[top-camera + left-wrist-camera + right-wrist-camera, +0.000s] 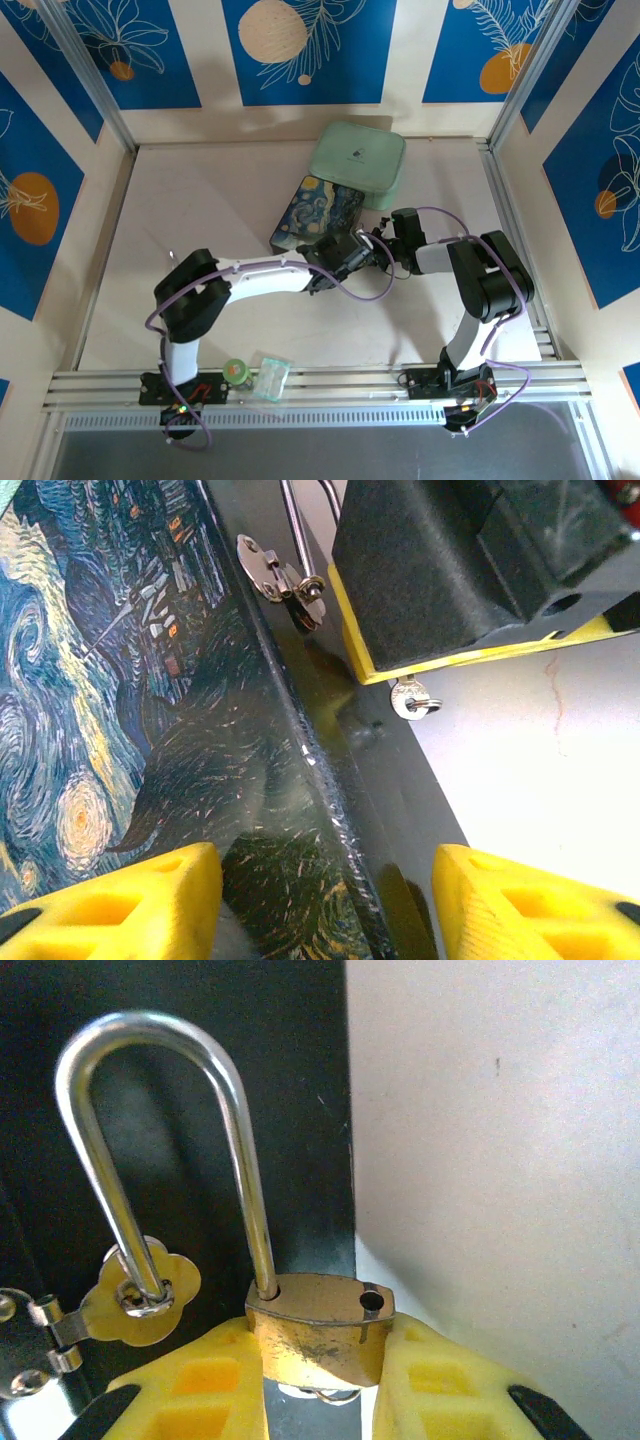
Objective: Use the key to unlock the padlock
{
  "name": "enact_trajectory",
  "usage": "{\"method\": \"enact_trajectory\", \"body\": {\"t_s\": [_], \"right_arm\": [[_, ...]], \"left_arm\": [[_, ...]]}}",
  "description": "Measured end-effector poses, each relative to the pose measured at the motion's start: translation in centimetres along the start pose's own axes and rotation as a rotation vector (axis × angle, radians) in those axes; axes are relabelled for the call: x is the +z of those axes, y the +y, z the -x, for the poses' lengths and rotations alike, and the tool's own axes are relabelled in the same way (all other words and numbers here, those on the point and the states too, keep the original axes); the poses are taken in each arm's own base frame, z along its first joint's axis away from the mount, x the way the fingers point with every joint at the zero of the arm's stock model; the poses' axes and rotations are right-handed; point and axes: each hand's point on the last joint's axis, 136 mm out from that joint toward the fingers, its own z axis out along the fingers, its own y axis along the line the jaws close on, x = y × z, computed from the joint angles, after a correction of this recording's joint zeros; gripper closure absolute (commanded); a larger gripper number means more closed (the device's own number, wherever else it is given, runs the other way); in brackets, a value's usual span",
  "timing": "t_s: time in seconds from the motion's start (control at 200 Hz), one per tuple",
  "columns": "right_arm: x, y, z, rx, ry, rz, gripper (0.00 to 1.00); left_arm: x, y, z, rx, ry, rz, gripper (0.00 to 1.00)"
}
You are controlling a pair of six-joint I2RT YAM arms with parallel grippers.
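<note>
Pale table (pixel 200 190) is carrying two boxes toward its far side. Painted box (pixel 315 215) is lying flat near the middle, and green case (pixel 357 160) is sitting just behind it by the far edge; can't tell if their corners are touching. Small bottle (pixel 236 372) and clear packet (pixel 270 378) are sitting side by side at the near rails (pixel 330 381), well apart from the boxes.

Robot lab cell, aluminium frame posts (pixel 92 85), blue leaf-print wall panels (pixel 150 50), white tabletop (pixel 220 200), slotted mounting rail (pixel 330 385)
</note>
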Motion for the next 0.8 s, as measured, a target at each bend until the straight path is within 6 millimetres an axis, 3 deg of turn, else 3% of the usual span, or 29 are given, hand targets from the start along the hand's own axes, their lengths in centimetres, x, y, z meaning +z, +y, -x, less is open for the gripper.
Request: {"method": "enact_trajectory", "body": {"t_s": [0.185, 0.6, 0.8], "right_arm": [[-0.3, -0.1, 0.1, 0.001, 0.016, -0.009, 0.90], [0.0, 0.1, 0.1, 0.071, 0.022, 0.050, 0.91], [-1.1, -1.6, 2.5, 0.136, -0.055, 0.012, 0.91]], "left_arm": [[0.0, -0.2, -0.2, -0.029, -0.008, 0.018, 0.55], [-0.1, -0.3, -0.3, -0.079, -0.051, 0.023, 0.60], [-0.2, 0.1, -0.7, -0.082, -0.043, 0.032, 0.61]]}}
